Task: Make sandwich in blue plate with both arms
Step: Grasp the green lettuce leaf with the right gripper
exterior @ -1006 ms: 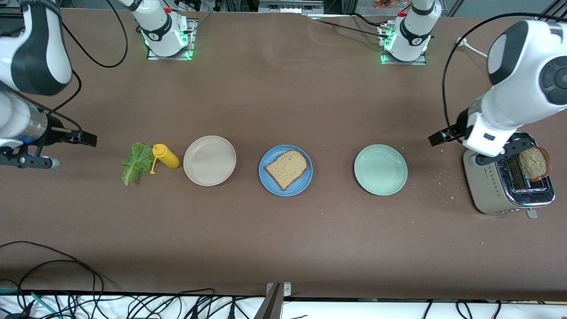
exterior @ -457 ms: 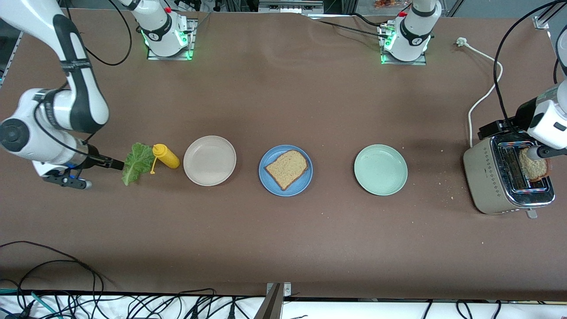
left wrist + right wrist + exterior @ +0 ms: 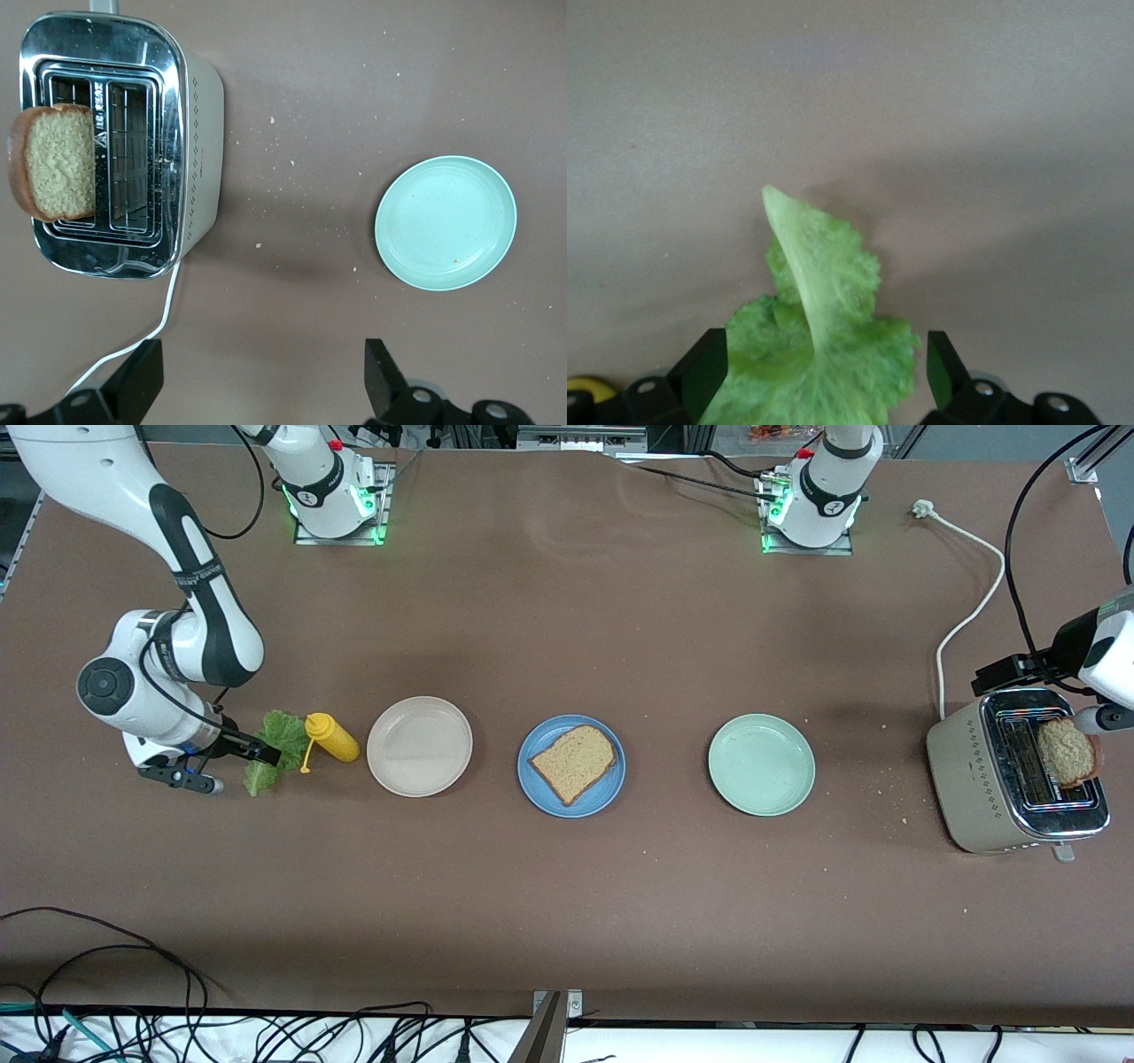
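Low, right gripper (image 3: pixel 824 376) straddles lettuce (image 3: pixel 819 336).

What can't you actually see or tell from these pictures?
- Lower half of the toast: inside the toaster, front and left wrist views.
- Left gripper: the front view's edge cuts it off; the left wrist view shows only its fingertips.
- Whether the right gripper touches the lettuce: the leaf lies between open fingers, contact unclear.
- Part of the lettuce: hidden under the gripper, front view.
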Motion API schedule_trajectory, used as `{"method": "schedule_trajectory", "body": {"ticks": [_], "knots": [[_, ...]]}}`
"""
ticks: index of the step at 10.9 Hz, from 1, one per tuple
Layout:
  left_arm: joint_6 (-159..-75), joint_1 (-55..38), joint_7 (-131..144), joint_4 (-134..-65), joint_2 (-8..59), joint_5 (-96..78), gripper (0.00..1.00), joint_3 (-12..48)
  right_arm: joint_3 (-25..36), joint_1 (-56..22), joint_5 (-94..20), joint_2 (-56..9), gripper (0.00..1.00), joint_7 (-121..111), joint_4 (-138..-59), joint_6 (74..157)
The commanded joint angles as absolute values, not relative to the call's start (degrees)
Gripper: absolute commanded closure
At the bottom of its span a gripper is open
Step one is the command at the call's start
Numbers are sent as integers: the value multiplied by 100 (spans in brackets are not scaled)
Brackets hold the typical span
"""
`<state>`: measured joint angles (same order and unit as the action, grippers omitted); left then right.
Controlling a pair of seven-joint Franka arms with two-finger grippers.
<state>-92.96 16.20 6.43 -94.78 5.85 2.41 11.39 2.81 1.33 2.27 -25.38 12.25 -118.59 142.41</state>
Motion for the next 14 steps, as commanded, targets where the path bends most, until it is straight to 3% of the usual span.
{"method": "schedule_trajectory", "body": {"ticks": [1, 2, 3, 4, 5, 7, 14], "knots": [[-9220, 1757, 475, -9554, 466, 123, 0, 1187, 264, 149, 158, -2953, 13, 1248, -11839, 14879], [-9228, 1793, 475, -9554, 466, 123, 0, 1187, 264, 149, 158, -2944, 49, 1257, -11830, 14871], [-9229, 1793, 475, -9554, 466, 123, 0, 1187, 264, 149, 158, -2944, 70, 1187, -11821, 14871], [-9229, 1793, 475, -9545, 466, 123, 0, 1187, 264, 176, 158, -2944, 88, 1126, -11726, 14871], [-9229, 1793, 475, -9545, 466, 123, 0, 1187, 264, 176, 167, -2927, 97, 1116, -11707, 14845], [-9229, 1793, 475, -9536, 466, 123, 0, 1187, 272, 176, 176, -2848, 100, 1038, -11585, 14574], [-9229, 1802, 466, -9527, 466, 132, 0, 1187, 299, 185, 176, -2655, 100, 563, -9785, 11624]]}}
